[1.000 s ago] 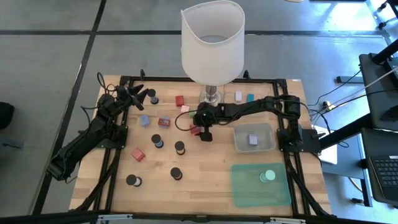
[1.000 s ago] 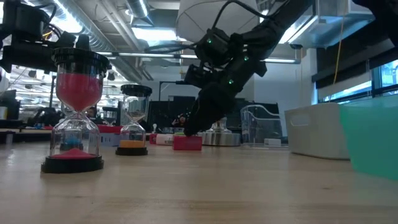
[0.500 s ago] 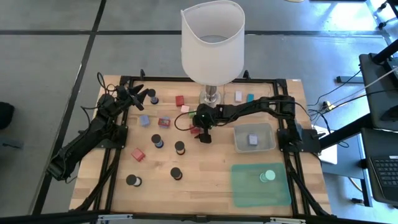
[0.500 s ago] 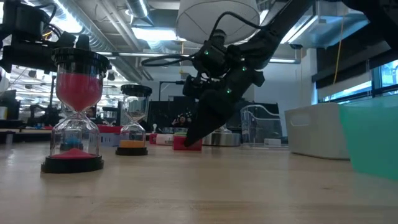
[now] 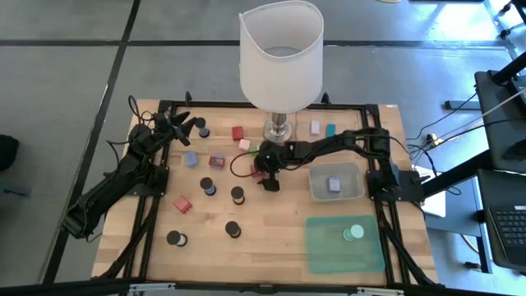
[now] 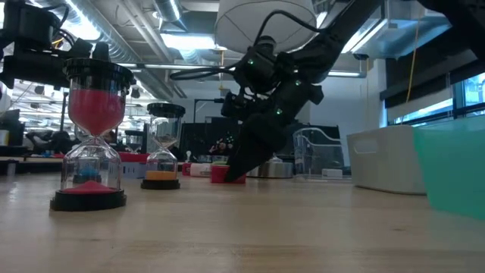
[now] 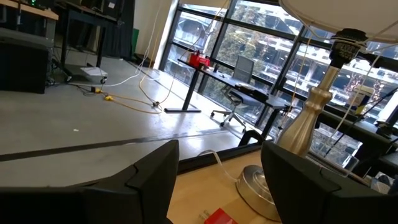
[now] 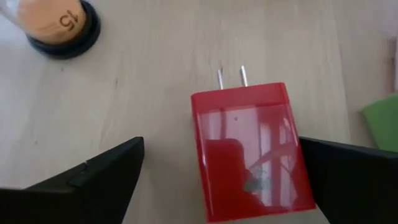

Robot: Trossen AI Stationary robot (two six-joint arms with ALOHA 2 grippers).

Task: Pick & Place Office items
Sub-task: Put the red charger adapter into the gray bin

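Note:
A red block with two metal prongs point(image 8: 252, 149) lies flat on the table near the lamp's base, also seen in the high view point(image 5: 256, 172). My right gripper point(image 8: 221, 143) is open and slants down over it, one finger on each long side of the block. In the low view its fingertips point(image 6: 236, 173) reach down to the table at the block point(image 6: 218, 174). My left gripper point(image 7: 217, 180) waits at the table's far left, level, open, with nothing between its fingers. Hourglasses point(image 5: 209, 186) and small blocks point(image 5: 191, 159) stand scattered on the table's left half. My right gripper comes at the red block from above, slanting down, with its fingers along the block's two long sides. One finger point(image 8: 348, 168) overlaps the block's side edge point(image 8: 305, 155) in the wrist view. I cannot tell whether it touches. The block lies flat on the table.
The lamp point(image 5: 279, 57) stands at the far middle, its base point(image 5: 278, 128) just beyond the block. A clear tray point(image 5: 357, 194) holding one block sits to the right, with a green mat point(image 5: 329, 247) and mint disc point(image 5: 353, 233) nearer. An orange hourglass point(image 8: 59, 25) is close by.
My right gripper has sunk toward the table, bringing its open fingertips down around the red block. The block has stayed where it was.

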